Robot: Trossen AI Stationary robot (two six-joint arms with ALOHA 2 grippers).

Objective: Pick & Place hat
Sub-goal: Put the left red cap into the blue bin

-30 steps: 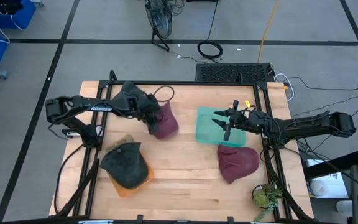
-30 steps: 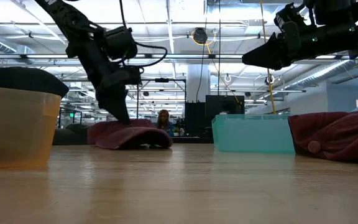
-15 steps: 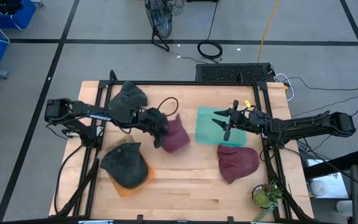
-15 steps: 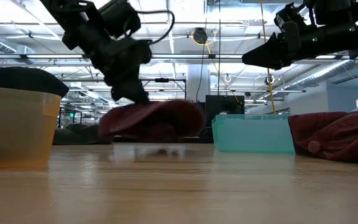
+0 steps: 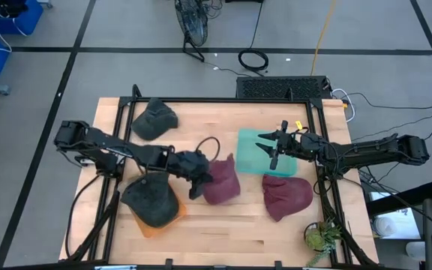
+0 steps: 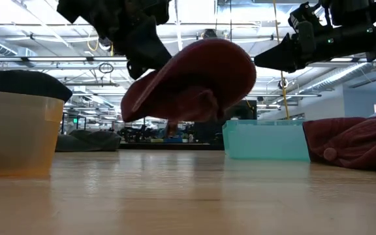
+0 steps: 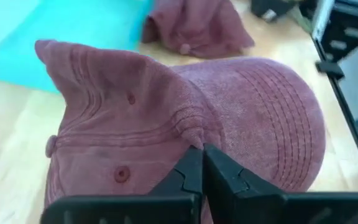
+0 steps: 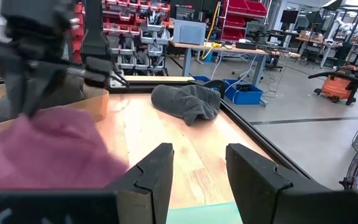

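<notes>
A maroon hat (image 5: 222, 182) hangs above the middle of the table, clear of the wood in the low view (image 6: 194, 81). My left gripper (image 5: 199, 178) is shut on it, reaching in from the table's left. My right gripper (image 5: 273, 147) stays open above a teal bin (image 5: 255, 156) on the right, touching nothing. A second maroon hat (image 5: 287, 196) lies on the table just near of the bin. One dark hat (image 5: 154, 120) lies at the far left, and another (image 5: 150, 201) sits on top of an orange container (image 6: 15, 134). My left gripper pinches a gathered fold of the hat's crown (image 7: 191, 134), beside the stitched brim (image 7: 278, 124), between its two shut fingers (image 7: 188, 171). The fingers come from the table's left, slanting downward. The hat is lifted clear of the table and hangs tilted in front of and below the fingers.
Black frame rails (image 5: 115, 161) run along the table's left and right sides. A potted plant (image 5: 322, 236) stands at the near right corner. Bare wood (image 5: 223, 232) lies along the near edge.
My left gripper has swung toward the table's right and near edge and risen, keeping shut on the maroon hat. The hat, which lay on the table a second ago, is now lifted clear and sits closer to the teal bin.
</notes>
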